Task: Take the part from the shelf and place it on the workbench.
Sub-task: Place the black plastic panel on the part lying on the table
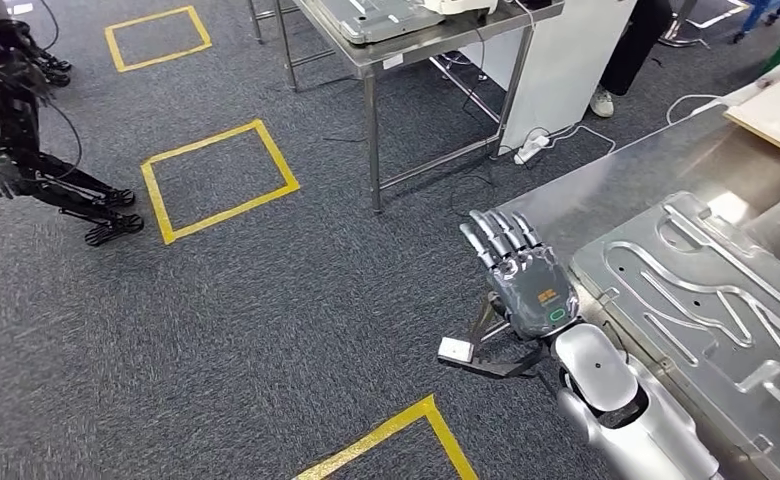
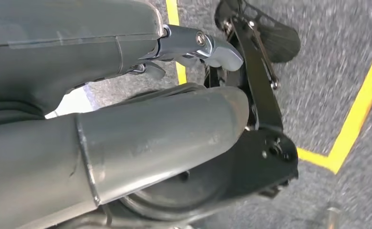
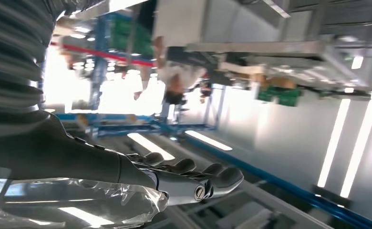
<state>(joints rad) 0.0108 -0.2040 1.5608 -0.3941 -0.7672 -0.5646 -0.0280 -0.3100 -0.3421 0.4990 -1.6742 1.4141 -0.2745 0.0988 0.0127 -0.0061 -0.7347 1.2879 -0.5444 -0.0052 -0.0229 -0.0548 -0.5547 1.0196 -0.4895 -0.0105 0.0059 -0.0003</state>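
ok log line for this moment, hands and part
right hand: fingers straight, at workbench edge | part: lying on workbench | left hand: hanging over floor, state unclear

I see a factory workshop or robot test hall. The grey carpet floor (image 1: 296,330) has yellow tape squares (image 1: 218,180), there is a steel table (image 1: 406,45), a metal tabletop (image 1: 616,190) with a stamped metal panel (image 1: 706,300), and another black robot (image 1: 16,120) standing near.

stamped silver metal part (image 1: 706,300) lies flat on the steel workbench (image 1: 606,195).
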